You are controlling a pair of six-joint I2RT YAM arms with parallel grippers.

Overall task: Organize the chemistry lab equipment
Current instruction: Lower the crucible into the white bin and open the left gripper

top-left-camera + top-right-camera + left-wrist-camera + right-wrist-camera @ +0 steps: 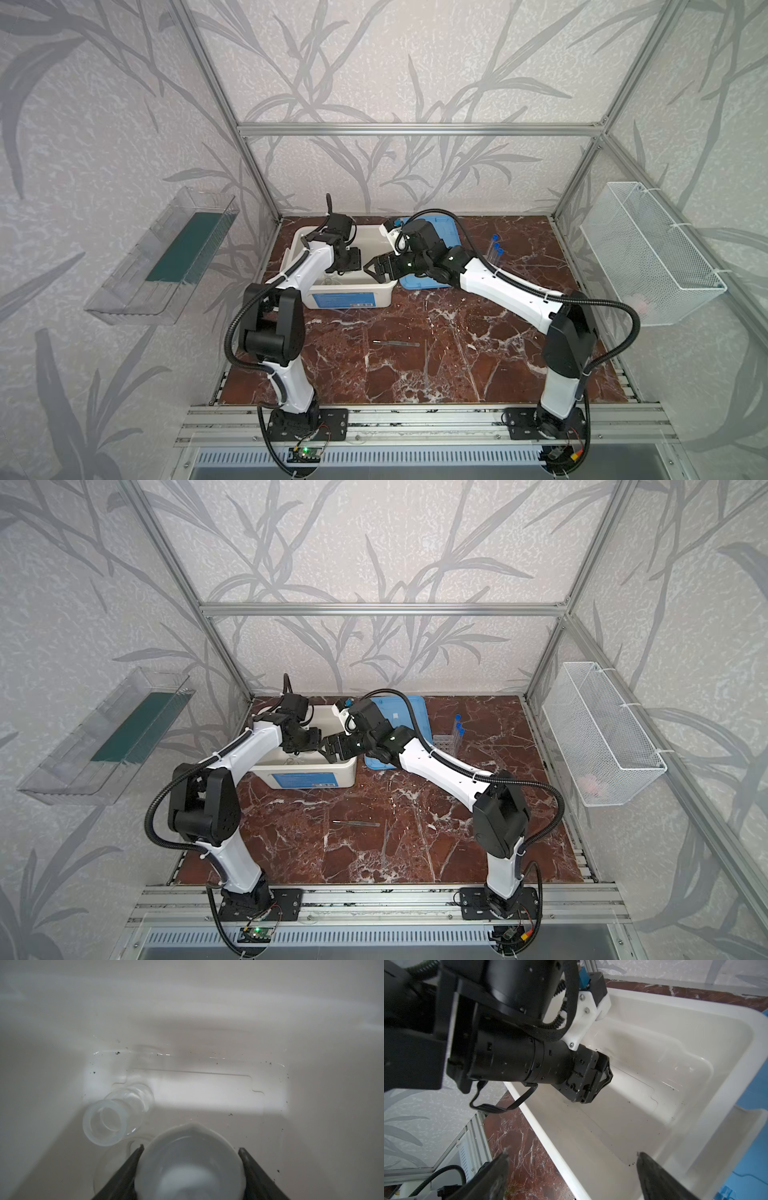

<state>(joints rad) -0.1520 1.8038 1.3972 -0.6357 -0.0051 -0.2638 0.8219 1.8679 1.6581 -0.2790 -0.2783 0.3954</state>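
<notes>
So the small white dish [190,1167] sits down inside the white tub [695,1007], and the left gripper [191,1148] has it pinched across its width, one finger on each side of the rim. I can't tell whether it's on the tub floor yet.

My take is that the move here is a set-down. I'd go straight down and keep the dish level, since a smooth round rim like that looks easy to squirt out of flat fingers.

A small clear glass vessel [116,1118] is standing upright just beside the dish, so any sideways drag would probably knock it over. There's a faint clear outline by the near finger too, maybe a second vessel, hard to say.

The right gripper [572,1154] hangs wide open and empty over the tub, close to the left wrist, so the exit is tight.

Further out, the blue lid [409,712] lies beside the tub, the test tubes [496,249] stand in the rack [442,742], and the tweezers [397,343] are alone on the table [457,353].
</notes>
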